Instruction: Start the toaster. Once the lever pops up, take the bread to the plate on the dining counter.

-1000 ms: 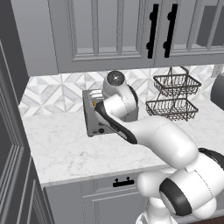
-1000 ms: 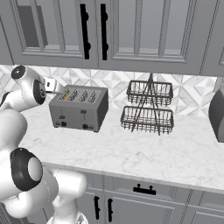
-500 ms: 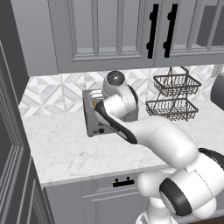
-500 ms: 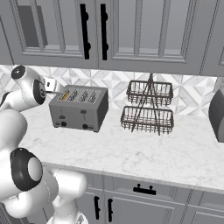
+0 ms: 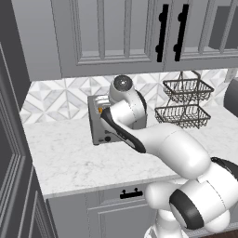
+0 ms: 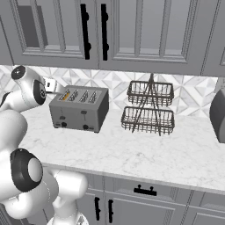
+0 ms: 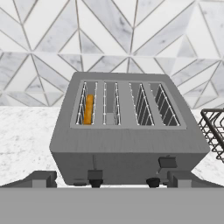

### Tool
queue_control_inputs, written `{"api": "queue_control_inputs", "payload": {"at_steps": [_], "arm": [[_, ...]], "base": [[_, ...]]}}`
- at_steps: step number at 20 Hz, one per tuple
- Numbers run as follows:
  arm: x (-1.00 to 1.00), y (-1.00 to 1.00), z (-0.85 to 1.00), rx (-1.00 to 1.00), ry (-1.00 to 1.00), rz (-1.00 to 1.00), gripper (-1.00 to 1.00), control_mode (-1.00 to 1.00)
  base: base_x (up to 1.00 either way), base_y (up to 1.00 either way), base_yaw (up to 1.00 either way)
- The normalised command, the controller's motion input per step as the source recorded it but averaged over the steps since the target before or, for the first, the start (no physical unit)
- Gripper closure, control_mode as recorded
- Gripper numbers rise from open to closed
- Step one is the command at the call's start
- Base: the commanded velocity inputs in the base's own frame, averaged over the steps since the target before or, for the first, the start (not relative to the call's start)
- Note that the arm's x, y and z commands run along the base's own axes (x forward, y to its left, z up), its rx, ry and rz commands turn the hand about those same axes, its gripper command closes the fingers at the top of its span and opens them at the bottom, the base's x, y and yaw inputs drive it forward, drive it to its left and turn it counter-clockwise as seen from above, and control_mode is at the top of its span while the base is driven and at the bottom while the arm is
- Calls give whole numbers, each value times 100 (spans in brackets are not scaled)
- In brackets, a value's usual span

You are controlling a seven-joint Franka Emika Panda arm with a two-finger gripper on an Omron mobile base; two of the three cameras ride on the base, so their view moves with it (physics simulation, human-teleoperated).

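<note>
The grey four-slot toaster [image 7: 131,144] stands on the marble counter against the tiled wall, also seen as the toaster [image 6: 79,110] and, partly behind my arm, the toaster [image 5: 98,128]. The bread [image 7: 89,109] stands on edge in the leftmost slot, only its orange top showing; that same bread [image 6: 65,95] is a small orange spot from the right. The left lever [image 7: 95,174] sits lower than the right lever [image 7: 167,162]. My gripper [image 7: 111,180] hovers in front of and above the toaster, open, nothing between its fingertips [image 7: 41,178]. The plate and dining counter are out of view.
A two-tier black wire basket rack [image 6: 149,107] stands right of the toaster, close to it. A dark grey appliance [image 6: 218,115] sits at the counter's far right. Upper cabinets [image 6: 132,30] hang low over the counter [image 6: 132,151]. A tall dark cabinet [image 5: 11,139] borders the left.
</note>
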Motion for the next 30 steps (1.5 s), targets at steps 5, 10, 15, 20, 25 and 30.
{"api": "queue_control_inputs", "payload": {"at_steps": [5, 10, 15, 20, 25, 30], "arm": [[0, 0, 0, 0, 0, 0, -100, -100], [0, 0, 0, 0, 0, 0, -100, -100], [0, 0, 0, 0, 0, 0, -100, -100], [0, 0, 0, 0, 0, 0, -100, -100], [0, 0, 0, 0, 0, 0, -100, -100], [0, 0, 0, 0, 0, 0, -100, -100]], "base": [[0, 0, 0], [0, 0, 0], [0, 0, 0], [0, 0, 0], [0, 0, 0], [0, 0, 0]]}}
